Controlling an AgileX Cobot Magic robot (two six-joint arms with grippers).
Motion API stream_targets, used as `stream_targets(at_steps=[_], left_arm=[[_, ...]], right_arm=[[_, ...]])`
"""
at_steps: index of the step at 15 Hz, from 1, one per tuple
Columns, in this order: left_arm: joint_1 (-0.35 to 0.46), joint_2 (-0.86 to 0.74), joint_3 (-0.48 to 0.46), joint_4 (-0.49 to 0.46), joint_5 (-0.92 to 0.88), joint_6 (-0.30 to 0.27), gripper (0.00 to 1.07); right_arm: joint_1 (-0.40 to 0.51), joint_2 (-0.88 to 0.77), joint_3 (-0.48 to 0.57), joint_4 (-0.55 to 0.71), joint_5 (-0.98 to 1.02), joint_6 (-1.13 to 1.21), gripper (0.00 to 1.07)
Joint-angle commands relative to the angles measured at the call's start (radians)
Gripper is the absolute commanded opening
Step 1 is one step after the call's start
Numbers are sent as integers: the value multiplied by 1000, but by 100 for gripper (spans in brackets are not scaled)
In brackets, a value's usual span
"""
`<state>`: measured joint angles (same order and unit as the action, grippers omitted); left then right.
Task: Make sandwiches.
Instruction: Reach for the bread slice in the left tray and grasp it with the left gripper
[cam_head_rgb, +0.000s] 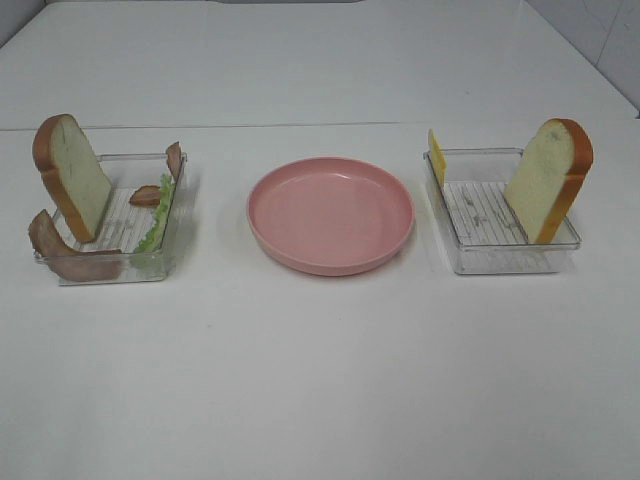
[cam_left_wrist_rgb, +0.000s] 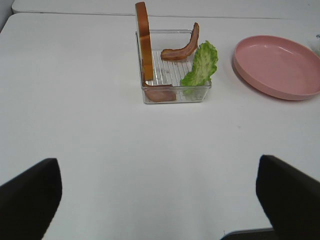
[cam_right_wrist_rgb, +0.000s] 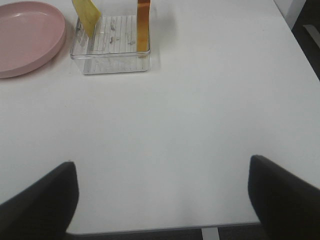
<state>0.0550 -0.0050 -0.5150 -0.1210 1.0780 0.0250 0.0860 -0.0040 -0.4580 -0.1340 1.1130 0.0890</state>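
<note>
No assembled sandwiches are in view; only loose parts show. A bread slice (cam_head_rgb: 72, 175) (cam_left_wrist_rgb: 144, 45) stands upright in the left clear tray (cam_head_rgb: 150, 268) (cam_left_wrist_rgb: 175, 97), with bacon strips (cam_head_rgb: 60, 250) (cam_left_wrist_rgb: 180, 47) and a lettuce leaf (cam_head_rgb: 158, 220) (cam_left_wrist_rgb: 202, 65). The right clear tray (cam_head_rgb: 500, 262) (cam_right_wrist_rgb: 112, 65) holds another upright bread slice (cam_head_rgb: 548, 180) (cam_right_wrist_rgb: 143, 25) and a yellow cheese slice (cam_head_rgb: 436, 157) (cam_right_wrist_rgb: 87, 15). My left gripper (cam_left_wrist_rgb: 159, 200) is open and empty, well short of the left tray. My right gripper (cam_right_wrist_rgb: 160, 197) is open and empty, back from the right tray. The exterior high view shows neither gripper.
A round pink plate (cam_head_rgb: 330, 212) (cam_left_wrist_rgb: 277, 62) (cam_right_wrist_rgb: 27, 37) lies bare between the two trays on the white table. The table's front edge shows in the right wrist view, and its right edge lies beyond the right tray.
</note>
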Motion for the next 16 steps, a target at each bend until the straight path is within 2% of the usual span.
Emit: stream_targets(at_steps=[1,10,16], left_arm=[[-2,-17,0,-10,-9,-3,102],[-2,-4,-3,-11,-13,-3,102],[-5,397,-146,-12,-196,18,102]], right_arm=[[-4,-30,-1,2,-2,-10,90],[-4,-30,-1,2,-2,-10,90],[-4,-30,-1,2,-2,-10,90]])
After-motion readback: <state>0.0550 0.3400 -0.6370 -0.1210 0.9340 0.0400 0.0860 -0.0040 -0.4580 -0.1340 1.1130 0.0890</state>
